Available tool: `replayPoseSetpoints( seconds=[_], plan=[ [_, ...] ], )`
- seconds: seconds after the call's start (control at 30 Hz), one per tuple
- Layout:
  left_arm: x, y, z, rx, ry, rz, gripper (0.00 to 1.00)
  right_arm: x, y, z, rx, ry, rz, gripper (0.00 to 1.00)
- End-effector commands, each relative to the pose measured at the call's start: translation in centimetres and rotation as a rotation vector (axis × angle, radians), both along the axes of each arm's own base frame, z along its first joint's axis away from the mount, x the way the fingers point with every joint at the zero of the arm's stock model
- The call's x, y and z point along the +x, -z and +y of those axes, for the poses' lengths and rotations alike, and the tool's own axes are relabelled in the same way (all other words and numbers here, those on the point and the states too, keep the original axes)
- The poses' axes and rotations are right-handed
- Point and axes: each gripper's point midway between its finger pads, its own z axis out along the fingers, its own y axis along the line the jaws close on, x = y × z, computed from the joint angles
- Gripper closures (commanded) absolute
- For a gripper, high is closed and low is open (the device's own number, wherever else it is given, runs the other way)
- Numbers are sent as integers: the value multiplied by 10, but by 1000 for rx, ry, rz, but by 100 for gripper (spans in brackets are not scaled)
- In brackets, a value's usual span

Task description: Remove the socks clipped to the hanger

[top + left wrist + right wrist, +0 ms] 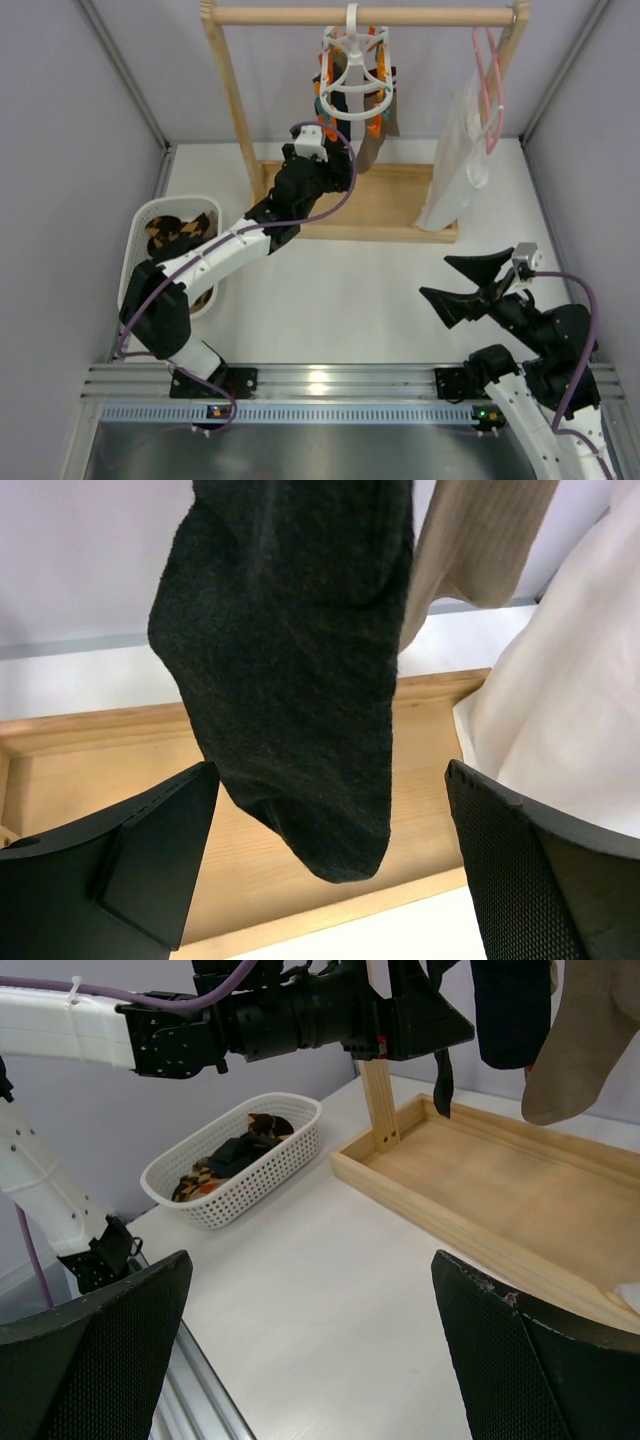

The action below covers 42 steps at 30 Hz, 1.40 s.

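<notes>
The hanger [355, 75] hangs in a small booth with pale grey walls [60, 120] on three sides and a white table [350, 290] as the floor of the scene. At the back of the table stands a wooden rack [365, 15] on a flat wooden tray [350, 205]. A white garment [455, 165] on a pink hanger [490, 80] hangs from the right end of the rail. A white basket [150, 215] on the table's left side holds loose socks [170, 235].

The hanger hooks over the middle of the rail, and the socks [378, 140] clipped to it dangle above the tray. The dark sock [290, 660] hangs beside a beige sock [470, 540].

The left fingers [150, 850] stand wide apart, with the dark sock's toe between them and ungripped. The right fingers [480, 268] are also spread wide and hold nothing, high over the table's right side.
</notes>
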Motion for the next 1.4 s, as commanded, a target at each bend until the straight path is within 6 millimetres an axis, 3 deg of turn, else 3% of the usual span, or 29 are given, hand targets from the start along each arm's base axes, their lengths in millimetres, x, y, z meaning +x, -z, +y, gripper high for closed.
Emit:
replayPoseSetpoints(
  seconds=[0.0,0.03,0.1,0.17,0.27,0.5,0.53,0.6,0.7,0.73,0.77,0.83,0.9,0.93,0.97,1.23,1.37],
  plan=[
    [-9,-27,3,3,58,-90,2,-8,-10,0,-6,-19,-31,0],
    [-12,-16,5,20,72,-78,2,-8,-10,1,-6,-22,-29,1],
    [-20,-21,4,0,143,-102,2,-10,-10,2,-8,-31,-31,0],
    [-31,-13,-1,-36,261,-76,2,-10,-10,2,-10,-34,-32,1],
    [-32,-13,9,-65,343,-85,2,-11,-9,3,-16,-42,-32,0],
    [-17,-27,26,-137,509,-128,2,-17,-12,5,-38,-72,-44,0],
    [-11,-22,29,-148,520,-116,2,-18,-13,5,-39,-76,-48,1],
    [-2,-34,38,-162,541,-161,2,-20,-14,6,-38,-83,-52,1],
    [8,-28,34,-133,583,-165,2,-24,-16,9,-41,-112,-60,1],
    [10,-35,30,-130,608,-181,2,-24,-17,9,-43,-118,-59,1],
    [18,-24,26,-130,616,-158,2,-27,-18,10,-46,-131,-66,1],
    [27,-27,25,-127,633,-167,2,-30,-22,10,-47,-139,-77,1],
    [36,-17,23,-129,649,-146,2,-32,-23,12,-43,-159,-77,1],
    [38,-23,21,-129,665,-159,2,-34,-23,13,-44,-171,-78,1],
    [36,-17,16,-132,706,-141,2,-36,-22,15,-50,-187,-75,1],
    [37,-25,4,-156,761,-145,3,-31,-17,22,-50,-225,-60,0],
    [35,-35,0,-169,768,-182,16,-26,-14,24,-51,-227,-46,1]
  ],
)
